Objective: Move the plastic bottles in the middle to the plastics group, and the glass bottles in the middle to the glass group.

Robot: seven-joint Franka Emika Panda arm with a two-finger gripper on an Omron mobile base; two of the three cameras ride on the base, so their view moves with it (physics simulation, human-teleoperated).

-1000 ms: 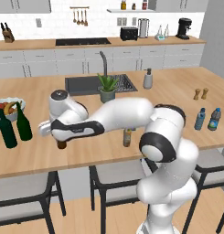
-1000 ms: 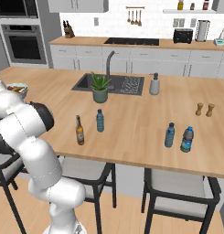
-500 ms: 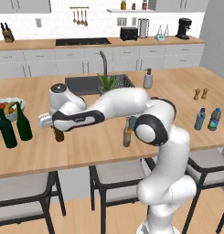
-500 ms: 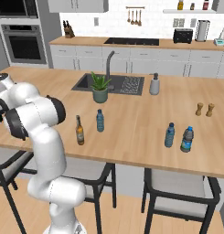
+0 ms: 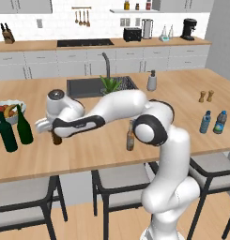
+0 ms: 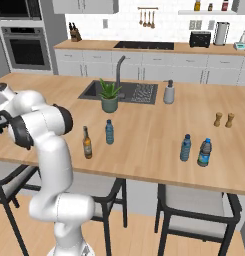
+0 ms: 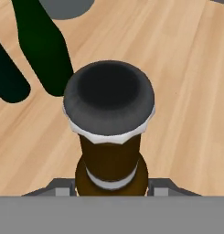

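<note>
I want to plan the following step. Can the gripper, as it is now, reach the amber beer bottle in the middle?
Probably not yet: the gripper is shut on the dark brown bottle near the green wine bottles. The amber bottle stands free, with open counter around it.

A long wooden counter (image 6: 159, 150) runs across the kitchen, with a dark sink (image 6: 125, 92) and tall faucet (image 6: 117, 70) set into it toward twelve o'clock. Dark-framed stools (image 5: 118, 180) with grey seats tuck under its near edge at six o'clock. Along the back wall, grey cabinets (image 5: 149, 58) carry a wooden worktop with a black cooktop (image 5: 85, 42), a toaster (image 5: 132, 33) and a coffee machine (image 5: 188, 29). A built-in oven (image 6: 26, 47) stands at ten o'clock. The floor (image 6: 144, 240) is pale wood.
</note>
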